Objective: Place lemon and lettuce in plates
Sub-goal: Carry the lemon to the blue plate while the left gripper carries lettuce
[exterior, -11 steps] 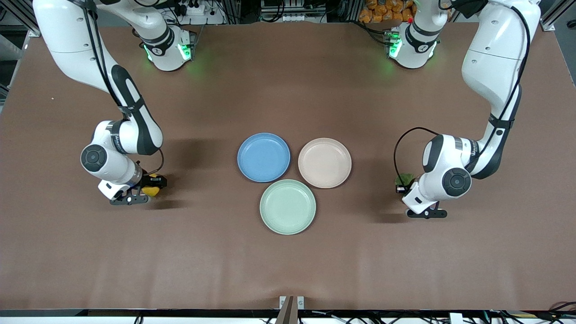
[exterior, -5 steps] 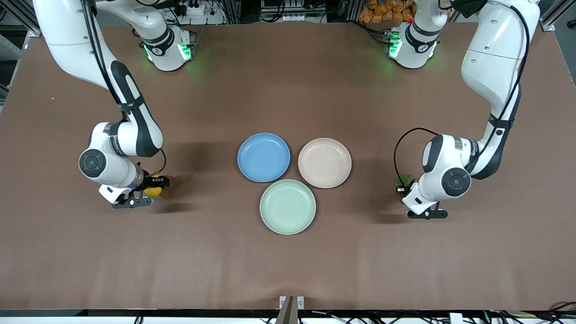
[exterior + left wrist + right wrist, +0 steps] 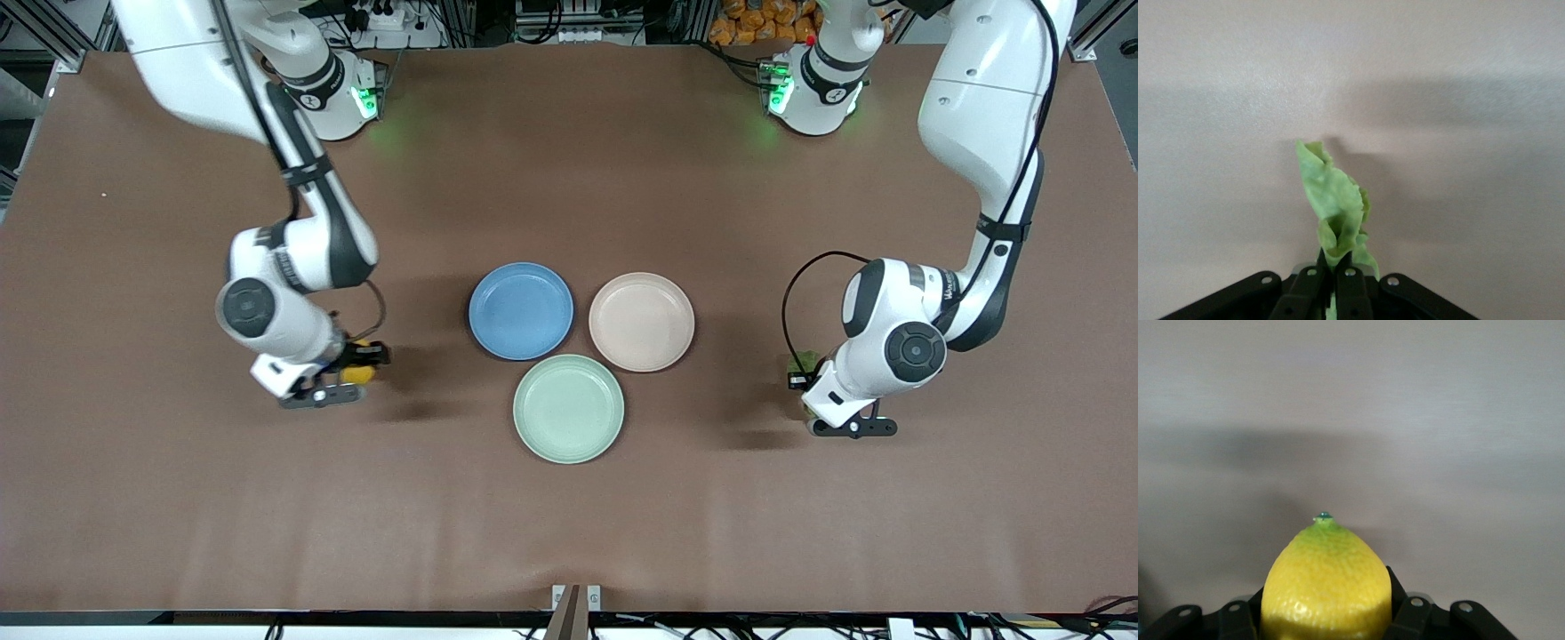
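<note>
My right gripper (image 3: 360, 364) is shut on the yellow lemon (image 3: 357, 373), held above the bare table between the right arm's end and the blue plate (image 3: 521, 310). The lemon fills the right wrist view (image 3: 1327, 583) between the jaws. My left gripper (image 3: 803, 369) is shut on the green lettuce leaf (image 3: 807, 360), above the table toward the left arm's end, beside the beige-pink plate (image 3: 641, 321). In the left wrist view the lettuce (image 3: 1336, 212) sticks out from the closed fingers (image 3: 1310, 285). All three plates hold nothing.
A pale mint-green plate (image 3: 568, 408) lies nearer the front camera than the other two plates, touching close to both. The brown table (image 3: 569, 516) is bare elsewhere.
My right arm has moved with the lemon toward the blue plate. My left arm has shifted slightly and lifted with the lettuce.
</note>
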Robot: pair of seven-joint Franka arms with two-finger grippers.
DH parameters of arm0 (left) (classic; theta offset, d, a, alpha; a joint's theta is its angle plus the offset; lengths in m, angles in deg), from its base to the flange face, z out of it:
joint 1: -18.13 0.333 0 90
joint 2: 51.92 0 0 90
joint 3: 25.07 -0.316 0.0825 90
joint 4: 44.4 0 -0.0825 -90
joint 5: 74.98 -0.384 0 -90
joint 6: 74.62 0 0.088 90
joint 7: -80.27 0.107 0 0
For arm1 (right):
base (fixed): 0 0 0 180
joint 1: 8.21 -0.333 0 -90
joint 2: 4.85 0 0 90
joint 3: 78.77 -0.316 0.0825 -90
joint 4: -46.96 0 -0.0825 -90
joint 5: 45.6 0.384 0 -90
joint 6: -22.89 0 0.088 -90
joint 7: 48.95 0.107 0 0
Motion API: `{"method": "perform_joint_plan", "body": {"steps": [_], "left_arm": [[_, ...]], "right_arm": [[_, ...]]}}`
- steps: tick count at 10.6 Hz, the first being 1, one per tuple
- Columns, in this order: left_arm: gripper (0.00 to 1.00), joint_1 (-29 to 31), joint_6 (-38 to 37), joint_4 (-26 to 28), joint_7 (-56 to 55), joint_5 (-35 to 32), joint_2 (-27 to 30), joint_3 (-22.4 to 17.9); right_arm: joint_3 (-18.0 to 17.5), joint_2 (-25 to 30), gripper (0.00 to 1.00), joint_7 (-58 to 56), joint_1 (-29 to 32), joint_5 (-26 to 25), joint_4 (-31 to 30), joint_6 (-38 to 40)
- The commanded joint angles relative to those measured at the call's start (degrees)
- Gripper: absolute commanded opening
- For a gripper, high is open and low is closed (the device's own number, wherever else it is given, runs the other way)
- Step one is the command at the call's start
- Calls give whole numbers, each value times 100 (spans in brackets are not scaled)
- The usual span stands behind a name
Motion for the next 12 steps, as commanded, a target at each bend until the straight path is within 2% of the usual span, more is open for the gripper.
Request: {"method": "perform_joint_plan", "body": {"steps": [1, 3, 6, 9, 12], "left_arm": [[0, -429, -399, -148, -802, -157, 80, -62], [0, -519, -417, -270, -1165, -122, 88, -27], [0, -1071, -417, -315, -2269, -60, 18, -18], [0, -1431, -479, -394, -3071, 124, 36, 26], [0, -1844, -470, -588, -3756, 309, -193, 26]], "right_arm": [[-209, 58, 12, 563, -286, 70, 98, 76], [-305, 23, 12, 897, -612, 96, 212, 76], [-377, -188, 12, 1504, -1051, 105, 291, 24], [-490, -398, 12, 2119, -1255, 105, 388, -11], [-579, -828, 12, 2515, -1386, 105, 573, -440]]}}
